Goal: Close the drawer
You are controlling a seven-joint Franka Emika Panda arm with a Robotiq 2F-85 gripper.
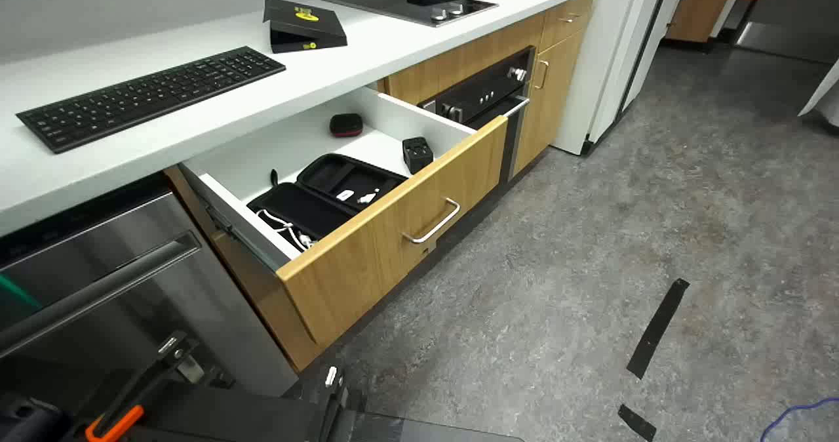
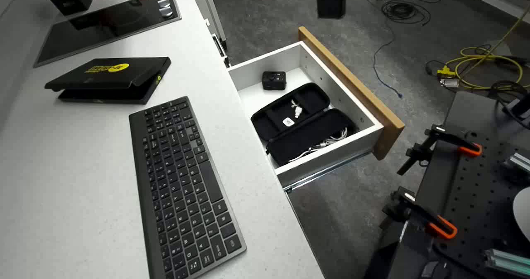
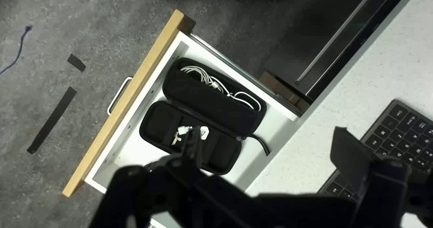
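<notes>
The drawer stands pulled out, with its oak front [image 1: 393, 245] and silver bar handle [image 1: 434, 224] in an exterior view. Its front also shows in an exterior view [image 2: 352, 80] and in the wrist view [image 3: 124, 103]. Inside its white walls lie an open black case [image 3: 220, 114] with white cables and a black cube [image 2: 274, 80]. My gripper [image 3: 267, 136] is open and empty in the wrist view. One fingertip appears over the drawer's inside, the other over the keyboard on the counter. A dark block at the top edge [image 2: 331, 1] stands beyond the drawer.
The white counter [image 2: 103, 188] overhangs the drawer and bears a keyboard [image 1: 151, 94], a black box [image 1: 305, 25] and a cooktop [image 1: 409, 2]. A stainless appliance [image 1: 131, 284] and an oven [image 1: 488, 88] flank the drawer. A black bench [image 2: 468, 179] with orange clamps stands nearby.
</notes>
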